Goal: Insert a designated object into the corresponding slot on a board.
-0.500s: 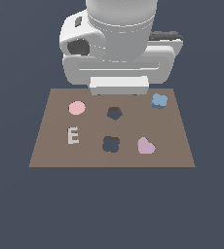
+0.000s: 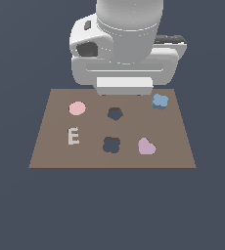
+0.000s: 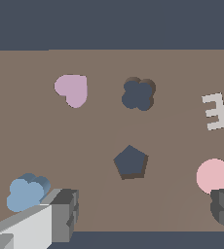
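The light-blue clover piece (image 2: 159,101) lies on the brown board (image 2: 173,146) near its far corner on the exterior view's right; it also shows in the wrist view (image 3: 26,192). The clover slot (image 2: 111,144) is a dark hole near the board's front middle, seen too in the wrist view (image 3: 139,94). My gripper (image 3: 145,214) hangs above the board's far edge, open and empty, fingers (image 3: 63,211) wide apart. The blue piece lies just outside one finger. In the exterior view the arm's body hides the fingers.
On the board are a pink disc (image 2: 77,108), a white letter E (image 2: 73,136), a lilac heart (image 2: 146,146) and a pentagon hole (image 2: 115,114). The arm's white body (image 2: 126,49) looms over the board's far edge. Dark floor surrounds the board.
The arm has shifted slightly to the exterior view's right; the pieces stand as they did.
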`<state>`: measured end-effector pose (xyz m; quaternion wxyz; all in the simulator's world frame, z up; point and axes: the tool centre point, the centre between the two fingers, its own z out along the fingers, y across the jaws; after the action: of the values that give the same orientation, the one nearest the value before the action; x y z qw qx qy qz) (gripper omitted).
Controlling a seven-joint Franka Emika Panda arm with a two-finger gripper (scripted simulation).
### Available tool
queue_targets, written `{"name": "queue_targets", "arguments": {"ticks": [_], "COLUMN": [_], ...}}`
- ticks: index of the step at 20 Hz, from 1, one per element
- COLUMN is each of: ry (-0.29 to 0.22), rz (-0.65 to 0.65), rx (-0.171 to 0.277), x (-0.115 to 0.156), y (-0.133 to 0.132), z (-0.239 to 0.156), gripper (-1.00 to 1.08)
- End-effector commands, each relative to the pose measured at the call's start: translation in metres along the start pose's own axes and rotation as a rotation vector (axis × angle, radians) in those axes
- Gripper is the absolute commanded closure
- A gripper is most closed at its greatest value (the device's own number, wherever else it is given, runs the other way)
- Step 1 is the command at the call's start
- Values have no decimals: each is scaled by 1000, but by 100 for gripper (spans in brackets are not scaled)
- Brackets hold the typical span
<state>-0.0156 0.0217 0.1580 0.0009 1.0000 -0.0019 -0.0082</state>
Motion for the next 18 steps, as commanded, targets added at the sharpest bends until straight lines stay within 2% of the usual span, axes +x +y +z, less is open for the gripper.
{"name": "queue_targets", "arguments": {"ticks": [1,7,18], "ry": [0,4,12], "rz": [13,65,189], "rx": [0,1,3], "x": [-5,-22,-53], "y": [-8,-36,-108], "z": [6,28,80], "gripper": [-92,-92,-92]}}
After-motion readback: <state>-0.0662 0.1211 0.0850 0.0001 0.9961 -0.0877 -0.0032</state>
